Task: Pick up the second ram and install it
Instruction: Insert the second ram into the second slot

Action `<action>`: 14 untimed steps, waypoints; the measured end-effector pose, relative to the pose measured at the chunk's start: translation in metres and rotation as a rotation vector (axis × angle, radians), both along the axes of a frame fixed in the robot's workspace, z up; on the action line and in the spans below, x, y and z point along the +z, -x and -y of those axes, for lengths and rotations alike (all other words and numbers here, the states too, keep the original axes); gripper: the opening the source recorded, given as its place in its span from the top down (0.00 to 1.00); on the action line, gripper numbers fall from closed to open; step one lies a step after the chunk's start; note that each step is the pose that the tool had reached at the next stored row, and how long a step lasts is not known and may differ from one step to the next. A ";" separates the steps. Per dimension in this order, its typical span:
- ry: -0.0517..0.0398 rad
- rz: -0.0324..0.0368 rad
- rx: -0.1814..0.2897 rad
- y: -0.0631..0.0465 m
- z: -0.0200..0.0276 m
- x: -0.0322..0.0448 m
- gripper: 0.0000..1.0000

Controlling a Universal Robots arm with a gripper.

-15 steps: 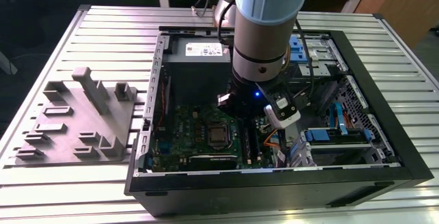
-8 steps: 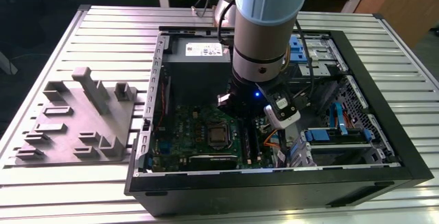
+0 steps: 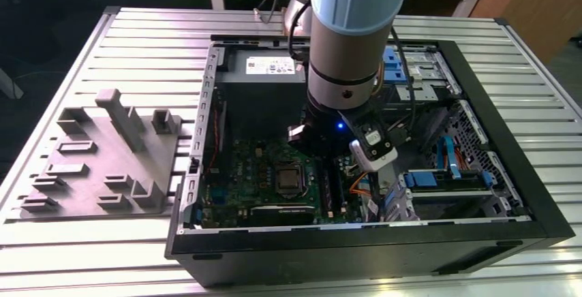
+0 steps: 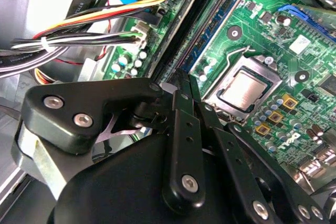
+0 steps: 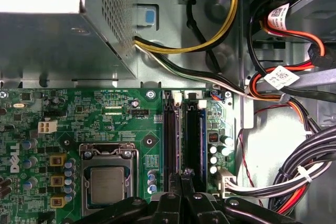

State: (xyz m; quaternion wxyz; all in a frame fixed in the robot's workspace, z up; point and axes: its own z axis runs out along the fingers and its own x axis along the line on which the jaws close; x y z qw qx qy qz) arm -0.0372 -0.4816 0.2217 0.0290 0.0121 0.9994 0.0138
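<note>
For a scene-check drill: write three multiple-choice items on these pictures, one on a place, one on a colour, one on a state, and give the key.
1. Where is the grey tray? A. on the table, at the exterior view's left of the computer case; B. inside the case; C. on the floor.
2. What colour is the circuit board? A. red; B. white; C. green.
3. How is the case? A. shut; B. open, with the end effector down over the board; C. wrapped in foil.
1 A: it sits on the table beside the case. 2 C: the board is green in both wrist views. 3 B: the board shows from above, under the arm.
</note>
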 end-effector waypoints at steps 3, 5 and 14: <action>0.0000 0.0000 0.000 0.000 0.0000 -0.0003 0.89; -0.0002 0.0001 0.000 0.000 0.0000 -0.0014 0.89; 0.0002 -0.0001 0.000 0.000 0.0000 -0.0049 0.89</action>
